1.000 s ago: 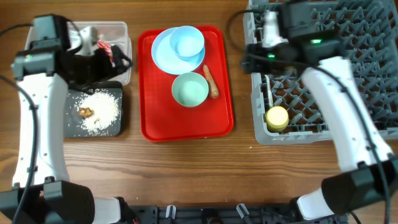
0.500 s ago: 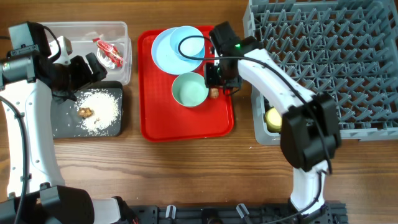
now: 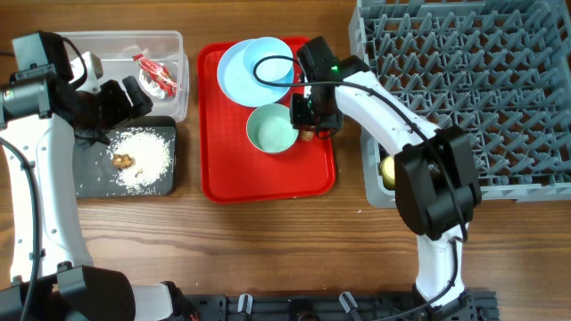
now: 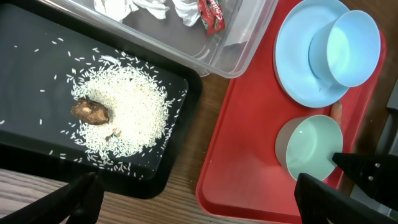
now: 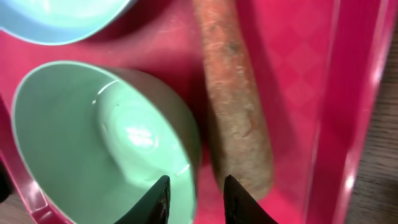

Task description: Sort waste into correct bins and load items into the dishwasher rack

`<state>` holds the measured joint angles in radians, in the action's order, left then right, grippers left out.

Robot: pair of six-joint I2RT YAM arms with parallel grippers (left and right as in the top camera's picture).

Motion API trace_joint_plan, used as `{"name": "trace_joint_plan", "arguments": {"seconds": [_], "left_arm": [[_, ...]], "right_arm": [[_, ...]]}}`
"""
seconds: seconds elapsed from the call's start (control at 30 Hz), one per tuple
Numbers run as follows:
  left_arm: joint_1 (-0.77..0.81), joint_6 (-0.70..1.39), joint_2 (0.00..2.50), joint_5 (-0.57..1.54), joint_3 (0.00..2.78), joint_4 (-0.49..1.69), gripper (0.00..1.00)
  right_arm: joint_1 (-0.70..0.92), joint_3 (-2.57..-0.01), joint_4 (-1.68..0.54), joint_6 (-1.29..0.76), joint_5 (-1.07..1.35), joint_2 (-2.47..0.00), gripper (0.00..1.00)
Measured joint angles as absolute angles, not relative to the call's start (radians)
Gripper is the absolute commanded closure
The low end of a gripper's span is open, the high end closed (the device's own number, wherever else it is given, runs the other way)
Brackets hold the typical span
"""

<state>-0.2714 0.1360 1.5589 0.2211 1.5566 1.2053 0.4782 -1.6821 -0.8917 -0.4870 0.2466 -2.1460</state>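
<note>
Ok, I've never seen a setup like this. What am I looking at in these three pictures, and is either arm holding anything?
Two white robot arms work at a wooden table, each ending in a two-finger pincer. The overhead picture looks straight down; the other two come from cameras on each wrist. The left pincer hangs open near a black tray of rice with a brown lump, beside a clear tub holding a red wrapper. The right pincer is low over the red tray, fingers apart, by a green bowl and a carrot stick; nothing seems held. A blue bowl sits on a plate. The grey rack holds a yellow cup.
</note>
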Motion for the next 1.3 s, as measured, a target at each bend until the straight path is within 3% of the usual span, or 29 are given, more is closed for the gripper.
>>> {"name": "trace_joint_plan", "arguments": {"seconds": [0.6, 0.8, 1.3], "left_arm": [[-0.271, 0.136, 1.559, 0.221, 1.557, 1.205, 0.00], [-0.271, 0.136, 1.559, 0.221, 1.557, 1.205, 0.00], [-0.271, 0.136, 1.559, 0.221, 1.557, 1.205, 0.00]], "right_arm": [[0.559, -1.674, -0.881, -0.520, 0.201, -2.146, 0.82], [0.559, -1.674, -0.880, -0.524, 0.221, -2.175, 0.95], [0.553, -1.670, -0.891, -0.509, 0.235, -2.144, 0.96]]}}
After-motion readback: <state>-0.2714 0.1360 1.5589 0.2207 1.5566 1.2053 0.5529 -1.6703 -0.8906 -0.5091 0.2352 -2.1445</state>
